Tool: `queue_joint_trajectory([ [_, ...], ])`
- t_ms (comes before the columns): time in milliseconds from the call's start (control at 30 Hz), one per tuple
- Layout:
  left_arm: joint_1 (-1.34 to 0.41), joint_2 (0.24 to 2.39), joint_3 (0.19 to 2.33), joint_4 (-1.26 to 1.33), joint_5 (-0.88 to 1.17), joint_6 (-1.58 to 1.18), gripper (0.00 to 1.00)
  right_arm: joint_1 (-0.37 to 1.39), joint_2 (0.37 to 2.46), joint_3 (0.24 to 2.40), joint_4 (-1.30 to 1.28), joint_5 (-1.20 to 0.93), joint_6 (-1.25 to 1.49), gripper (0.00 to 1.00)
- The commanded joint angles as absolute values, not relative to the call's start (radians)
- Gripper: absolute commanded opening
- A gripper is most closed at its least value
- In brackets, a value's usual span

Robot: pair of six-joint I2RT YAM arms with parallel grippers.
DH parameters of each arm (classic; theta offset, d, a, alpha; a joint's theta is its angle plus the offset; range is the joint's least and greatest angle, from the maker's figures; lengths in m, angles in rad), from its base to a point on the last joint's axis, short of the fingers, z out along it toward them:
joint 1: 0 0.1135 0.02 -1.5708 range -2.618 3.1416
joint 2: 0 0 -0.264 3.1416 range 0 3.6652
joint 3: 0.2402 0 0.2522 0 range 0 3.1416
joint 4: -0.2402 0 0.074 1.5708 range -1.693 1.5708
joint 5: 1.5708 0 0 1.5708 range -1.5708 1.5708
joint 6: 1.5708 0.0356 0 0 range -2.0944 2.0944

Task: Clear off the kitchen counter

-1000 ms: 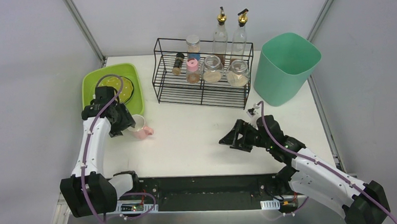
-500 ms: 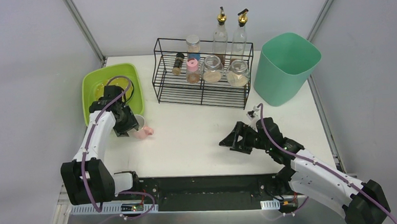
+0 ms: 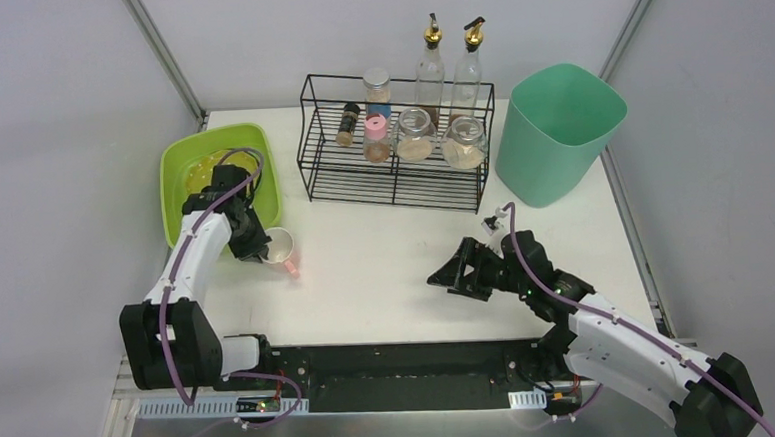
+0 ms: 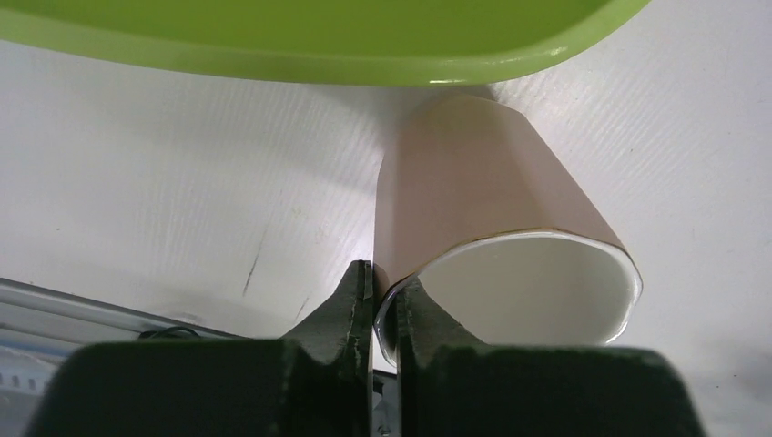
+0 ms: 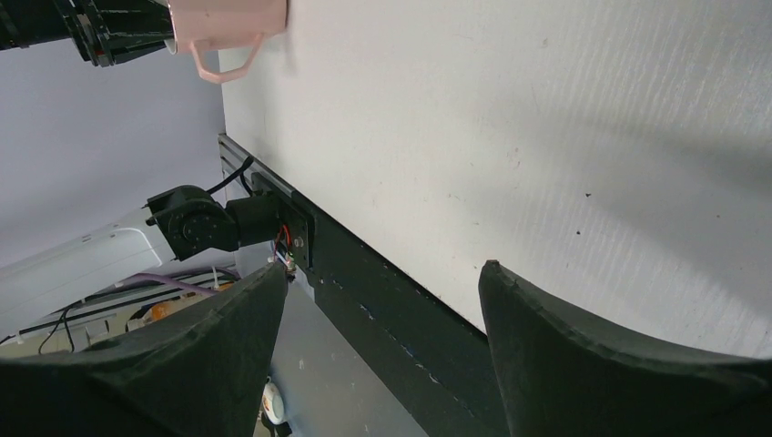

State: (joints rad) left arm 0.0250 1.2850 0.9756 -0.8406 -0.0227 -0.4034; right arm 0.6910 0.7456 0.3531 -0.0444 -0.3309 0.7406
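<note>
As left end effector (image 4: 384, 284) pinches mug (image 4: 482, 191), kitchen counter (image 4: 182, 200) lies beneath.

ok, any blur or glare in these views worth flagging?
Top external: sharp, evenly lit, only soft shadows beneath the wire rack. Left wrist: left gripper dark and blurred up close, pink mug fairly sharp, a bright glint along its rim. Right wrist: right gripper is a blurred silhouette; kitchen counter texture crisp.

The left arm (image 3: 179, 279) and right arm (image 3: 625, 341) have white links, black joints and purple cables (image 3: 515, 244).
</note>
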Motion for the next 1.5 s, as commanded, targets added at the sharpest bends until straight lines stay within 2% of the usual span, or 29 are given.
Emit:
queue_joint_trajectory([
  [0,-0.018,1.276,0.995,-0.866,-0.018,-0.416,0.0,0.696,0.718,0.352,-0.021,-0.342,0.748,0.81],
  [167,-0.1,1.249,1.019,-0.873,-0.02,-0.44,0.0,0.697,0.694,0.364,-0.059,-0.329,0.732,0.81],
  [500,-0.123,1.178,1.201,-0.946,-0.018,-0.463,0.0,0.696,0.693,0.354,-0.055,-0.33,0.74,0.81],
  [900,-0.115,1.3,1.471,-0.994,-0.145,-0.445,0.0,0.698,0.701,0.354,-0.054,-0.338,0.743,0.81],
  [1167,-0.007,1.392,1.556,-0.998,-0.111,-0.434,0.0,0.701,0.686,0.327,-0.052,-0.337,0.748,0.81],
  [1333,0.11,1.431,1.539,-0.987,-0.037,-0.453,0.0,0.704,0.706,0.319,-0.015,-0.35,0.759,0.82],
  [1467,0.159,1.427,1.502,-0.956,-0.08,-0.491,0.0,0.713,0.719,0.301,0.022,-0.356,0.773,0.82],
])
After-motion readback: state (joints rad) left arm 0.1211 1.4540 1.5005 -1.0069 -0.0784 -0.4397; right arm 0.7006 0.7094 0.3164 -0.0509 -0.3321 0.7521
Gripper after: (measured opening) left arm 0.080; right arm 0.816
